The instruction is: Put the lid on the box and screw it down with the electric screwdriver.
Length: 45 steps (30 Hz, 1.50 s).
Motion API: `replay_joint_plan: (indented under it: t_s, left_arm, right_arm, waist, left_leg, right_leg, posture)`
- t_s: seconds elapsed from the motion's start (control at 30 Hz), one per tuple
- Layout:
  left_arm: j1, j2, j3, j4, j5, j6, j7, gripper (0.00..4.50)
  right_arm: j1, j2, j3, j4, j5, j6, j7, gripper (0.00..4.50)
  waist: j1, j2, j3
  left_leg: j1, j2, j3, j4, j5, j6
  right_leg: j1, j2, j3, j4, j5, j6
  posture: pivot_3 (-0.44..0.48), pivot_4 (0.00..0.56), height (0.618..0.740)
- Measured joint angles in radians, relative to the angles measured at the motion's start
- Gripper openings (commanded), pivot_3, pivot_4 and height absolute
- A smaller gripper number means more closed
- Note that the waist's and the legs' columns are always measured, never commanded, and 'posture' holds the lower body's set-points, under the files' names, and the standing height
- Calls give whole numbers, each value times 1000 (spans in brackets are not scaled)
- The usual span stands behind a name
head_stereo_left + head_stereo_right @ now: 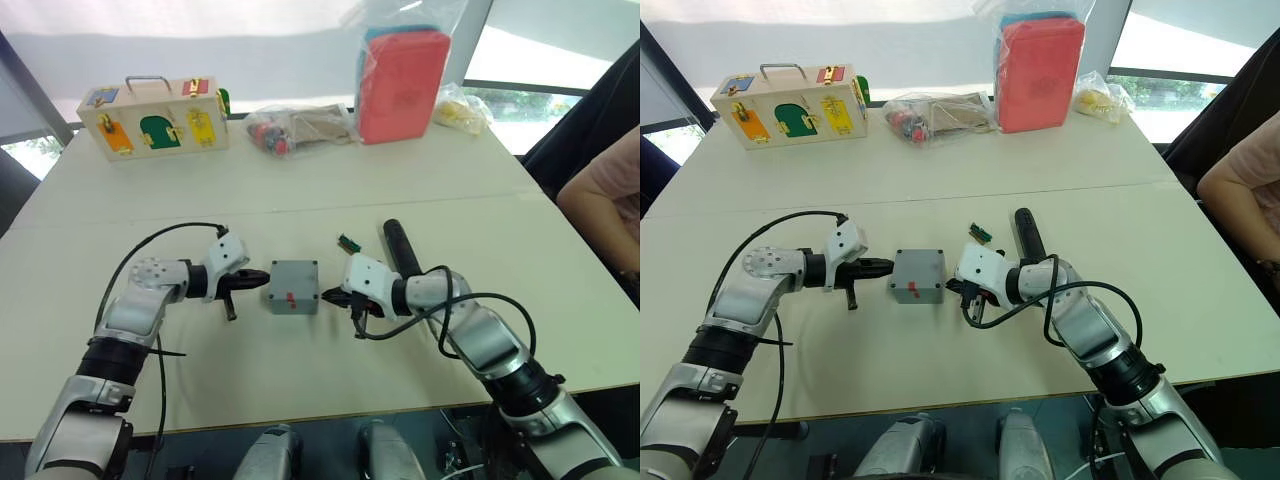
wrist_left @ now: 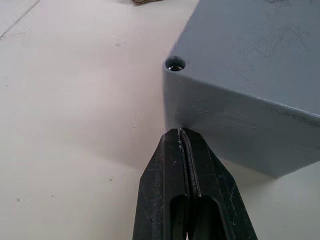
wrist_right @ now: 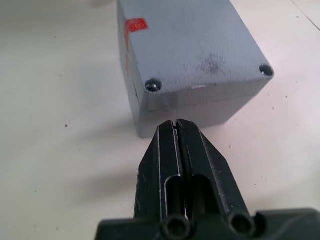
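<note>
The grey box [image 1: 293,297], with a red mark on its near side, stands mid-table. The lid [image 1: 294,272] lies flat on top of it, with screw holes at its corners [image 3: 153,85]. My left gripper [image 1: 262,279] is shut and empty, its tip against the box's left side [image 2: 210,125]. My right gripper [image 1: 327,295] is shut and empty too, its tip at the box's right side [image 3: 190,107]. The black electric screwdriver [image 1: 400,246] lies on the table just behind my right gripper.
A small green part [image 1: 348,243] lies by the screwdriver. At the back stand a wooden box with coloured doors [image 1: 155,118], a clear bag of small items [image 1: 290,128], a red pack in plastic [image 1: 402,85] and a yellow bag [image 1: 462,110]. A person's arm [image 1: 605,195] is at the right edge.
</note>
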Motion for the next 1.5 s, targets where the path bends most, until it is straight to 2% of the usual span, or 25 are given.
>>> replay_joint_plan:
  t_s: [0.13, 0.2, 0.23, 0.27, 0.4, 0.57, 0.9, 1.4, 1.5]
  left_arm:
    - [11, 39, 1, -19, -4, 3, -24, 0]
    - [41, 103, 13, -74, -23, 19, -60, 0]
    - [53, 126, 28, -98, -36, 30, -75, 0]
    - [62, 149, 39, -123, -50, 43, -85, 0]
    - [81, 202, 81, -229, -114, 106, -126, 0]
    - [85, 207, 107, -341, -197, 191, -135, 0]
    - [29, 185, 107, -427, -251, 270, -74, 0]
    - [13, 182, 105, -424, -264, 273, -53, 0]
    - [9, 171, 103, -415, -263, 267, -51, 0]
  right_arm:
    - [29, -23, -67, -57, 27, 51, -17, 30]
    - [45, -24, -159, -110, 58, 112, -54, 30]
    - [48, -24, -192, -123, 68, 136, -71, 537]
    - [51, -23, -222, -136, 78, 161, -87, 826]
    - [78, -19, -274, -175, 113, 251, -137, 2459]
    - [116, 17, -279, -179, 156, 338, -201, 2459]
    - [123, 56, -263, -117, 175, 390, -293, 2459]
    - [123, 57, -251, -98, 195, 388, -324, 2459]
    - [123, 57, -251, -91, 196, 384, -325, 1642]
  waist:
    - [-2, 0, 0]
    - [-5, 0, 0]
    - [-5, 0, 0]
    - [-3, 0, 0]
    - [3, 0, 1]
    - [-1, 0, 1]
    - [-1, 0, 1]
    - [-1, 0, 1]
    - [-1, 0, 1]
  left_leg:
    - [0, 0, 0, 0, 0, 0]
    - [-1, 1, 0, -1, 0, 0]
    - [-1, 1, 0, -1, -1, 1]
    - [-1, 1, -1, -1, -1, 2]
    - [-1, 0, -1, -1, -3, 5]
    - [-1, 0, -1, -1, -3, 6]
    - [-1, 0, -1, -1, -3, 5]
    - [-1, 0, -1, -1, -2, 3]
    - [-1, 0, -1, -1, -2, 3]
  right_leg:
    - [0, 0, 0, 0, 0, 0]
    - [-1, 0, 1, 0, 0, 0]
    - [-1, 0, 1, 0, 0, 0]
    - [-1, 0, 1, 0, 0, 0]
    - [0, -1, 1, -1, 0, 0]
    - [0, -1, 1, -1, 0, 0]
    - [0, -1, 1, -1, 0, 0]
    - [0, 0, 0, -1, 0, 0]
    - [0, 0, 0, -1, 0, 0]
  posture:
    - [0, 150, 740]
    - [0, 150, 740]
    - [0, 150, 740]
    - [0, 150, 740]
    - [0, 150, 740]
    - [0, 150, 740]
    - [0, 150, 740]
    - [0, 150, 740]
    - [0, 150, 740]
